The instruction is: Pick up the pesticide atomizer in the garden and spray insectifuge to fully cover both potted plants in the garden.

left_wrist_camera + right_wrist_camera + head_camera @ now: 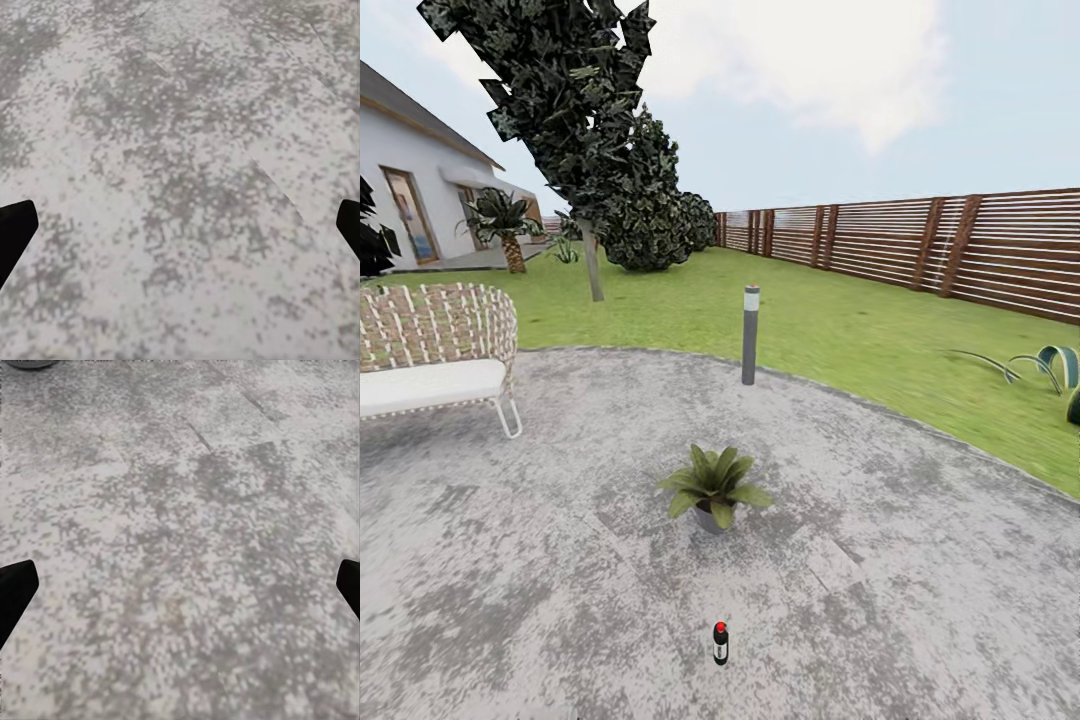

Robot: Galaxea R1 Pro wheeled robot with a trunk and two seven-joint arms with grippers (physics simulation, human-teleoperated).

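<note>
The spray bottle (720, 643) stood upright on the paved patio (920, 600), at about 6 o'clock in the head view, low and near the middle. It was a small dark bottle with a red cap or nozzle part at its top and a pale band lower down. It looked light and stiff, probably smooth plastic, so likely a little slippery and easy to tip; the sensible hold would be around the dark body below the head, leaving the nozzle free.

Beyond it, toward 12 o'clock, one potted plant (713, 487) sat on the paving, well apart from the bottle, its broad green leaves hiding most of a small grey pot. No whitish specks could be made out on the leaves. A second such plant could not be picked out.

Farther on at 12 o'clock a grey post lamp (750, 335) stood at the patio's edge. A wicker seat (435, 350) with a pale cushion was at 9 o'clock, a striped spiky plant (1055, 368) at 3 o'clock on the lawn (840, 330). A brown slat fence (960, 240) ran behind, with a tree (575, 110) and a house (410, 190) at 10 o'clock.

The paving was flat, mottled grey and hard. In each wrist view the left fingers (13, 234) and the right fingers (13, 594) showed as dark tips spread wide at opposite edges, parted over bare paving and holding nothing.
</note>
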